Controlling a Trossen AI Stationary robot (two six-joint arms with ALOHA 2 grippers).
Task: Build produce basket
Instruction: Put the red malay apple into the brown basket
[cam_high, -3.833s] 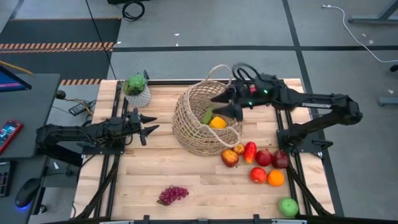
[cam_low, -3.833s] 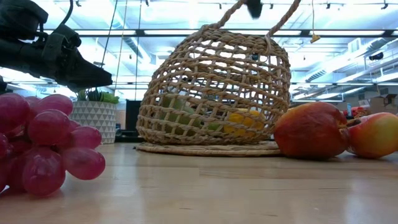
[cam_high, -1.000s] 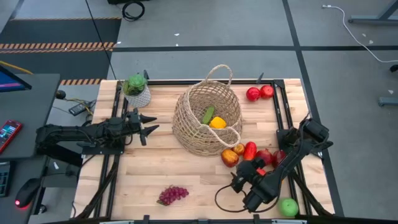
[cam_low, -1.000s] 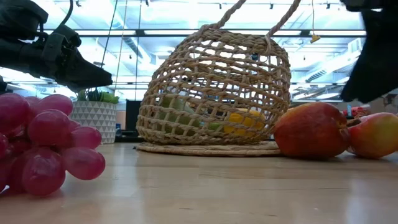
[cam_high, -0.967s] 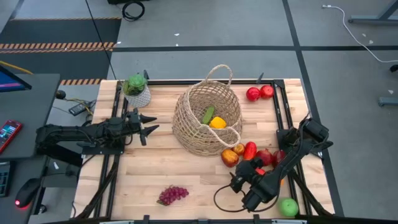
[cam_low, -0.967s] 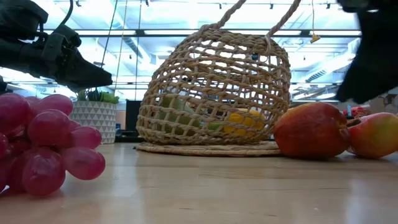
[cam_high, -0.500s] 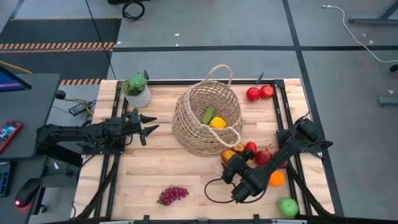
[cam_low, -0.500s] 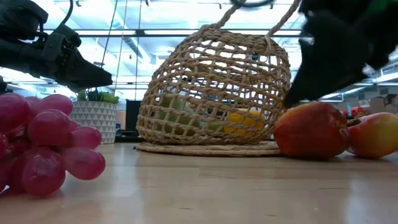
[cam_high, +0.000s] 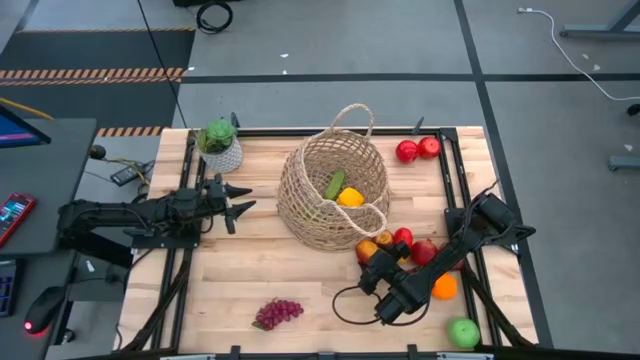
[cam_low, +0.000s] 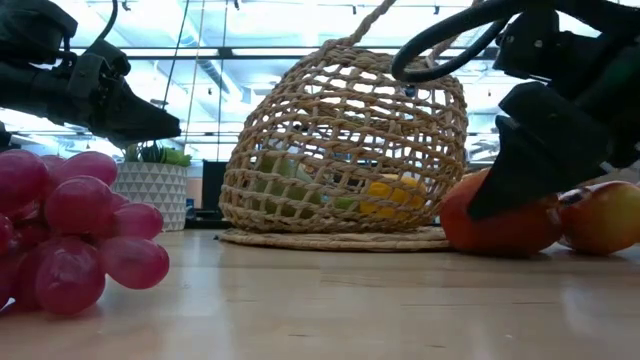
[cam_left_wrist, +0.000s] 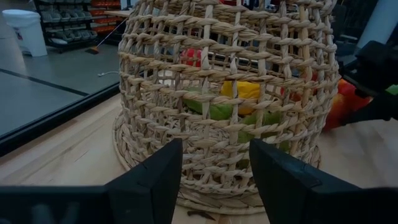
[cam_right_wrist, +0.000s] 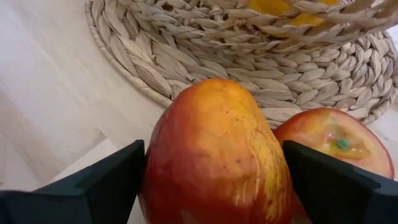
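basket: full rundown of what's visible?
The basket is a large round tan open-weave wicker piece with loop handles, standing upright on the wooden table near its middle, its mouth showing from above. A yellow pepper and a green cucumber lie inside. A red-orange fruit sits against its flat woven base.

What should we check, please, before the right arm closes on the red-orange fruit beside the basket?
1. Right claw open, one finger on each side of the red-orange fruit: ok.
2. Fruit centred between the fingers in the right wrist view: ok.
3. Neighbouring apple clear of the fingers: cannot tell; it sits close against the fruit.
4. Basket upright with its mouth open from above, yellow and green produce already inside: ok.
5. Basket's base mat clear of the fruit: cannot tell; they look very close.
6. Left claw parked away, left of the basket, holding nothing: ok.
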